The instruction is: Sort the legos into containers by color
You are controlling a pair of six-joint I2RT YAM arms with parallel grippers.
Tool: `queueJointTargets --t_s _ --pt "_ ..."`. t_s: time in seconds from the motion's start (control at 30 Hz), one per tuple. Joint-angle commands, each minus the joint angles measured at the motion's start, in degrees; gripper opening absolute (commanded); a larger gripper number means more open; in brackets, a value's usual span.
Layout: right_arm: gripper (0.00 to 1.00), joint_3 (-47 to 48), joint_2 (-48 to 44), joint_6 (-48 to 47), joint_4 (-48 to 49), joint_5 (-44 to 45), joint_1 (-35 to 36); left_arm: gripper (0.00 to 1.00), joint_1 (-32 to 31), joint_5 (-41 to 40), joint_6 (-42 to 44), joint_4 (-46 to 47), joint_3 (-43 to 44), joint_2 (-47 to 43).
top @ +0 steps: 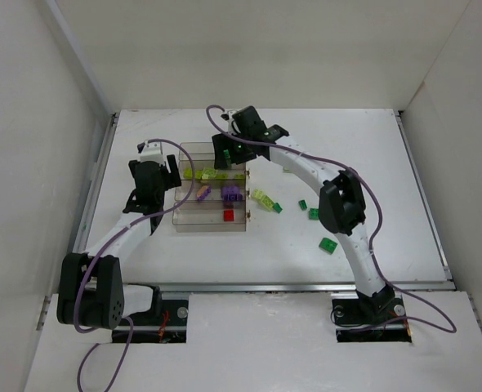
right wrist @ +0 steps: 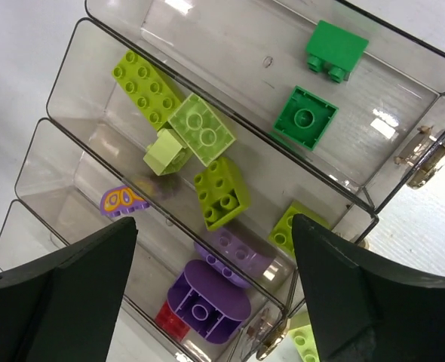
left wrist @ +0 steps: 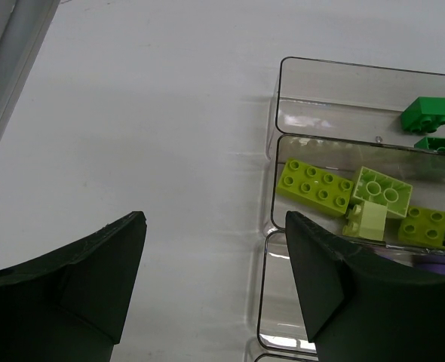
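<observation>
All of the red lego [right wrist: 167,320] shows past purple legos [right wrist: 207,305].

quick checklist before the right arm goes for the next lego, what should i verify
1. Right gripper open, nothing between its fingers: ok.
2. Left gripper open and empty, by the tray end: ok.
3. Far bin holds only dark green bricks: ok.
4. Yellow-green bricks all in second bin: not ok, some lie on the table.
5. Table cleared of loose legos: not ok, several lie right of the tray.
6. Nearest bin contents: cannot tell, only a red brick shows.
</observation>
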Motion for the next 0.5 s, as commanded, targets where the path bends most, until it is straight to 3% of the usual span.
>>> queueJointTargets --t_s 0.0,0.2,0.47 --pt "0.89 1.05 -2.33 -0.38 2.24 -1.05 0.01 0.71 0.08 -0.14 -0.22 2.18 -0.29 -1.15" --pt "0.91 -0.44 -8.47 -0.38 2.24 2.99 -1.21 0.71 0.08 -0.14 -0.22 2.18 -0.29 -1.15" --pt "0.91 -23.72 -22.19 10.16 0.67 16.0 -13.34 0.71 0.08 1.0 -0.22 2.18 -0.29 -1.15"
